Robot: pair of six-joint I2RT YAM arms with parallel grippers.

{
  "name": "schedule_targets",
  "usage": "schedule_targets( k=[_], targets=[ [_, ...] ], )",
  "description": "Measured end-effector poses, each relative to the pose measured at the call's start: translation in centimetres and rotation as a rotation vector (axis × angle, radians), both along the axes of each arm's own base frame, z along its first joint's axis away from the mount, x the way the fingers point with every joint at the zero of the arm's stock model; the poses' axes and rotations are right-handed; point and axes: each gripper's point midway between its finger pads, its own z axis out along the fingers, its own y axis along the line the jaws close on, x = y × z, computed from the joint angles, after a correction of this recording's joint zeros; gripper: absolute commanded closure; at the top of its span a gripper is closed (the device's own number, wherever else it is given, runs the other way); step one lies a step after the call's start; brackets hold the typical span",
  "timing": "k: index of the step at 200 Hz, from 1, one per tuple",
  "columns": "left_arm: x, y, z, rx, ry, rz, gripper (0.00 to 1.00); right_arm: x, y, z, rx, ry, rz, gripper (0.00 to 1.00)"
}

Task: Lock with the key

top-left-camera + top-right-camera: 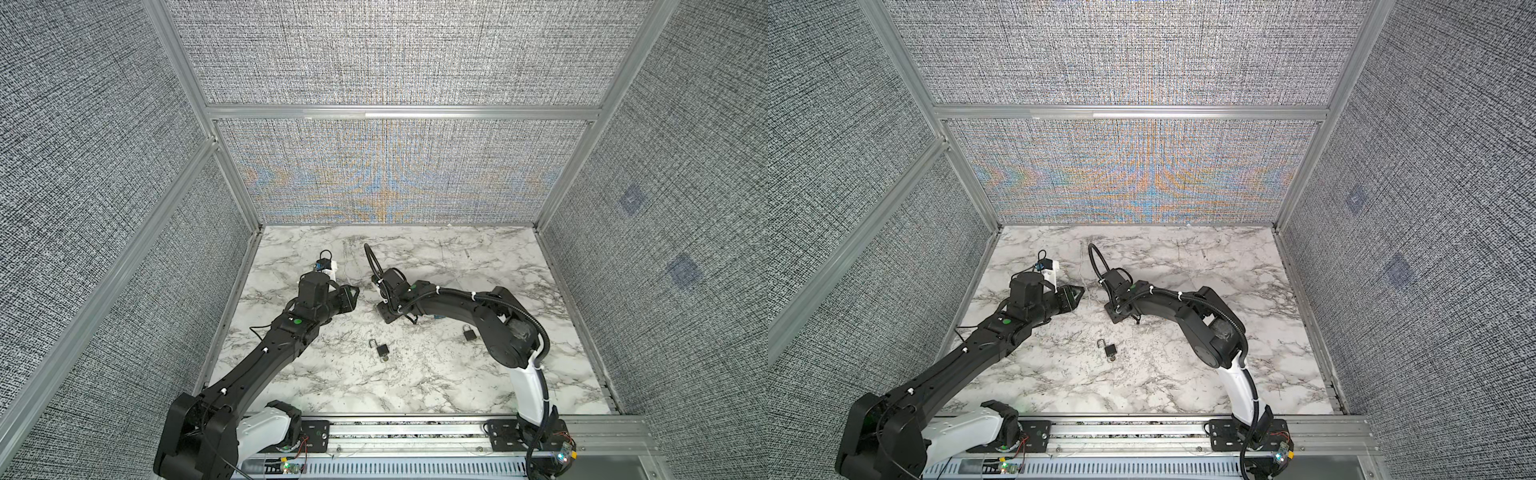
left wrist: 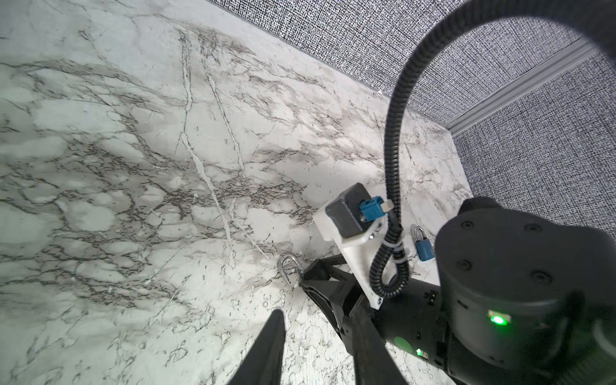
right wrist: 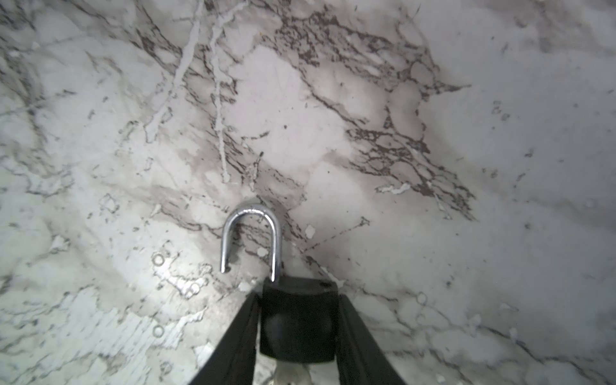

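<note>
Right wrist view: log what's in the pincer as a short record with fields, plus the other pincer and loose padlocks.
right pincer: closing on black padlock
shackle: open, sticking out beyond the pincer
left pincer: open, empty
loose on table, in a top view: open padlock; shut padlock to its right

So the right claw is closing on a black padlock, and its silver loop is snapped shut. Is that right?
Not quite. The right claw is closing on the black padlock, but its silver loop is open: in the right wrist view one end hangs free of the body.
</note>
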Motion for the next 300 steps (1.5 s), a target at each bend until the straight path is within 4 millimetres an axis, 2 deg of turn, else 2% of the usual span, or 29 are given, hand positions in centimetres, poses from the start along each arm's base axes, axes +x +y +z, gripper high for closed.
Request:
schedule_targets(
  k=[17, 50, 75, 108, 141, 215, 255, 282, 300],
  targets=[
    [0.0, 0.0, 0.2, -0.003, -0.006, 0.001, 0.63, 0.2, 0.0, 0.0, -0.007, -0.008, -0.001, 0.62],
    [-0.1, 0.1, 0.2, -0.004, -0.005, 0.002, 0.63, 0.2, 0.0, 0.0, -0.013, -0.014, 0.001, 0.73],
    [-0.1, 0.2, 0.2, -0.004, -0.005, 0.002, 0.63, 0.2, 0.0, 0.0, -0.017, -0.019, 0.003, 0.77],
    [0.1, 0.1, 0.1, -0.001, -0.001, 0.0, 0.62, 0.2, 0.0, 0.1, -0.014, -0.025, 0.002, 0.78],
    [0.6, 0.0, -1.0, 0.002, 0.037, -0.009, 0.62, -0.7, -0.4, 0.4, -0.009, -0.003, 0.011, 0.78],
    [1.8, -0.7, -3.6, -0.022, 0.103, -0.041, 0.62, -2.5, -1.4, 3.8, 0.091, 0.01, 0.001, 0.78],
    [2.5, -2.4, -5.1, -0.042, 0.154, -0.118, 0.62, -3.8, -1.8, 5.8, 0.163, 0.017, -0.002, 0.78],
    [1.7, -3.6, -7.0, -0.075, 0.211, -0.191, 0.63, -4.4, -1.9, 6.8, 0.197, 0.023, -0.001, 0.78],
    [1.2, -4.2, -7.0, -0.11, 0.206, -0.235, 0.62, -4.7, -1.9, 7.4, 0.214, 0.024, 0.002, 0.78]
  ],
)
